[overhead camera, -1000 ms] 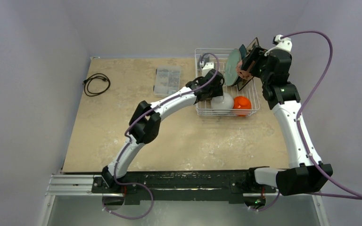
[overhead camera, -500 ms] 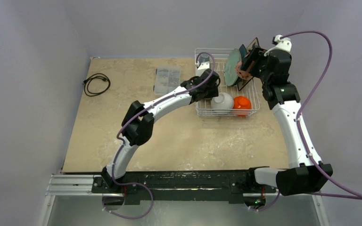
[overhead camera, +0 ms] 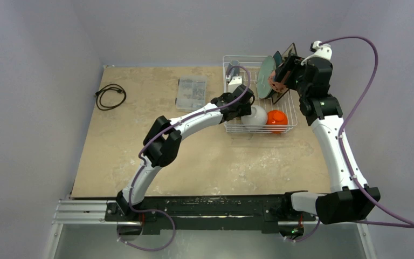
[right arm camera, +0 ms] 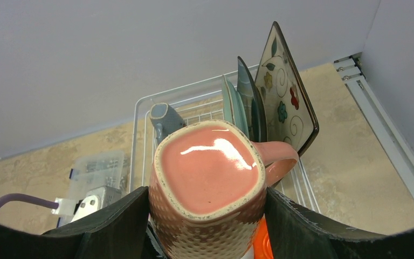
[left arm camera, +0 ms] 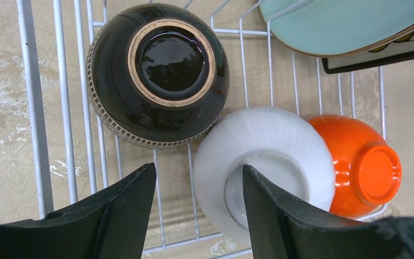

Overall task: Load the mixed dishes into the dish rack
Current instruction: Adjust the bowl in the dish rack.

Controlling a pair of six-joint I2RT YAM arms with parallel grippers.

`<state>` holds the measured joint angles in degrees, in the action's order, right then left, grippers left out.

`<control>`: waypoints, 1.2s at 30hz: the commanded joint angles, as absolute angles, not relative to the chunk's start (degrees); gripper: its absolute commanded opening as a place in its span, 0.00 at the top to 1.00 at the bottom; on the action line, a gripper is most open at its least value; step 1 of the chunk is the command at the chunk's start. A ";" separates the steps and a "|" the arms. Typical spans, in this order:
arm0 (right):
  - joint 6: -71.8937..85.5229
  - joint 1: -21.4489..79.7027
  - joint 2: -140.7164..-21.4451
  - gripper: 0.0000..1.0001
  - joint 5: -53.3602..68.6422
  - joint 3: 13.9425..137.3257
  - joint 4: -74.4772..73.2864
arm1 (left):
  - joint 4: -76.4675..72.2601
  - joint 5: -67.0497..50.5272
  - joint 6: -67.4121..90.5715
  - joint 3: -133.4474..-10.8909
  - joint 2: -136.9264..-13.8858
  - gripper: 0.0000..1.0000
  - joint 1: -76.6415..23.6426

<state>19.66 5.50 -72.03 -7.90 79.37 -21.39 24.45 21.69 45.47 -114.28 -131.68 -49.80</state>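
Right claw [right arm camera: 207,216] grasps the salmon-pink mug [right arm camera: 207,170] beside upright plates [right arm camera: 281,91] in the dish rack [left arm camera: 34,108]. Left claw [left arm camera: 197,175], released, hangs over the white bowl [left arm camera: 264,143], flanked by brown bowl [left arm camera: 156,70] and orange bowl [left arm camera: 356,167].

A clear plastic compartment box [overhead camera: 192,93] lies flat on the tan, stone-patterned bench [overhead camera: 221,162], toward its far edge. Well apart to its left, near the bench's left edge, sits a coiled black cable [overhead camera: 111,96]. Pale grey walls [overhead camera: 167,27] enclose the bench.
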 commanded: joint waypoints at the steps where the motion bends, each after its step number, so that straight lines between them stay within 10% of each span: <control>1: 19.74 5.24 -69.43 1.00 -7.43 80.47 -14.18 | 26.68 20.81 44.67 -113.16 -131.27 0.41 -50.79; 16: 19.99 5.22 -68.99 1.00 -7.09 80.14 -13.89 | 26.68 20.81 44.67 -109.01 -127.73 0.41 -51.61; 17: 19.96 5.27 -68.99 1.00 -7.07 80.15 -13.85 | -3.67 -19.82 50.46 -109.86 -127.12 0.53 -51.74; 18: 19.95 5.27 -68.99 1.00 -7.08 80.12 -13.83 | -4.10 -23.29 47.75 -110.73 -126.55 0.54 -51.88; 36: 19.31 5.35 -70.23 1.00 -7.33 79.88 -14.11 | 24.76 -6.63 28.89 -119.35 -122.27 0.39 -49.99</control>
